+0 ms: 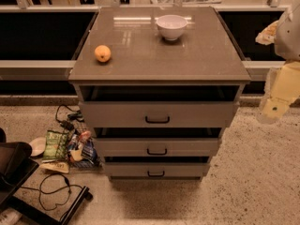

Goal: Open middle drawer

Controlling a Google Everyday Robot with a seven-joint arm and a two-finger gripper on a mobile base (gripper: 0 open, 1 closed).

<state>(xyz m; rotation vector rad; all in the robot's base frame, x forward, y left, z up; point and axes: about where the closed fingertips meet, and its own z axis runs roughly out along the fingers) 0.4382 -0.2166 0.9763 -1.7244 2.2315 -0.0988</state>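
A grey cabinet (159, 55) holds three stacked drawers. The middle drawer (126, 147) has a medium-height front and a small black handle (157, 151). A dark gap shows above its front, and none of its tray is visible. It sits between the tallest front (117, 115) above and the narrowest front (126, 169) below. My gripper (273, 108) hangs at the right edge of the camera view, on the pale arm (287, 81). It is off to the right of the cabinet, higher than the top drawer, and touches nothing.
An orange (102, 53) and a white bowl (171, 26) rest on the cabinet top. Snack bags (70, 146), cables (54, 186) and a black stand (14, 168) lie on the floor to the left. A rail (37, 69) runs behind the cabinet.
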